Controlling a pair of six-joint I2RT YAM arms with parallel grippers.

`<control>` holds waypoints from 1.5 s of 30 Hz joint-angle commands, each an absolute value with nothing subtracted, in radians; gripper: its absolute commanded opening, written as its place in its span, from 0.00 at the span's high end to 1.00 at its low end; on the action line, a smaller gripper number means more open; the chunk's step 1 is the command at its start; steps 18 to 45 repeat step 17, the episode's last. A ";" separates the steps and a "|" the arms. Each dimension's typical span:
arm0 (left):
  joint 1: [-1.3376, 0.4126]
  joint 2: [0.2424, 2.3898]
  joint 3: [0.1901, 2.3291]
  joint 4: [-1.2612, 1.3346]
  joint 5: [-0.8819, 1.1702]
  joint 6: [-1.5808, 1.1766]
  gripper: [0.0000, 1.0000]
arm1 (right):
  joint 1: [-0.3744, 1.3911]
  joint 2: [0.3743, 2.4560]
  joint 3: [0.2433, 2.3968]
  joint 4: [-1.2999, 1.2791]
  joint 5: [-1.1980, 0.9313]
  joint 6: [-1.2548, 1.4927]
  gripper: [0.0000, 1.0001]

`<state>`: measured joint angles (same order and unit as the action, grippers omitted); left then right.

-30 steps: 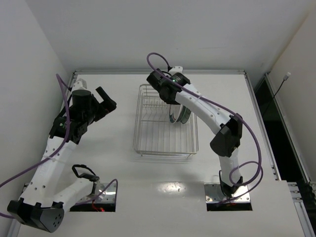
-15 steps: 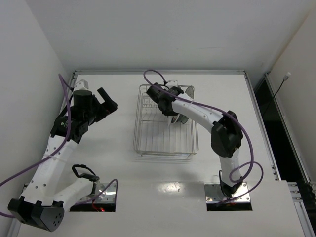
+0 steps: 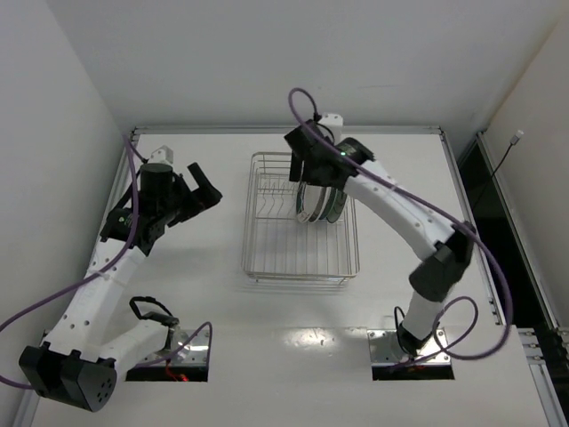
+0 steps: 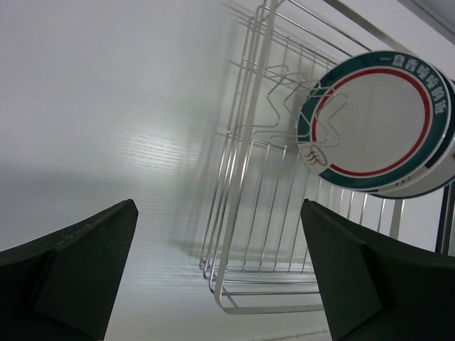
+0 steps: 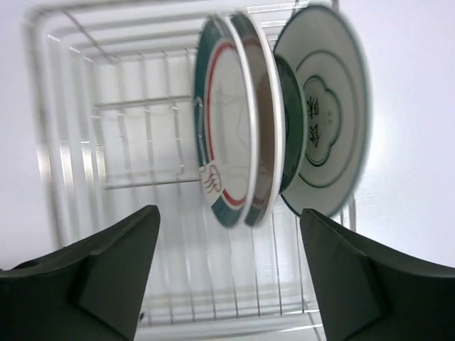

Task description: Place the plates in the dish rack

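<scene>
The dish rack (image 3: 298, 277) is a silver wire basket in the middle of the table. Several plates (image 3: 318, 205) stand on edge in its far right part. In the right wrist view the front plate (image 5: 227, 167) is white with a green rim and a red ring. Close behind it stands a second plate, then a dark teal plate (image 5: 290, 135) and a white plate with green lines (image 5: 328, 121). My right gripper (image 5: 229, 213) hangs open just above them and touches none. My left gripper (image 3: 203, 194) is open and empty, left of the rack (image 4: 234, 298).
A raised lip runs along the table's far edge (image 3: 284, 130). White walls stand close on the left and behind. Bare tabletop lies left of the rack and between the rack and the arm bases (image 3: 409, 347).
My right gripper has opened and let go of the front plate, which now stands in the rack, and it has lifted back and to the right. The left arm shifted slightly right.
</scene>
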<state>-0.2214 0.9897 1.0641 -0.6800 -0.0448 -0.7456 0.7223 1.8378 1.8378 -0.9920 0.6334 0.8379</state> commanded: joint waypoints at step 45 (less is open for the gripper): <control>-0.204 1.012 0.999 -0.430 0.089 -0.601 0.01 | 0.713 0.902 1.264 -0.951 0.367 0.755 0.00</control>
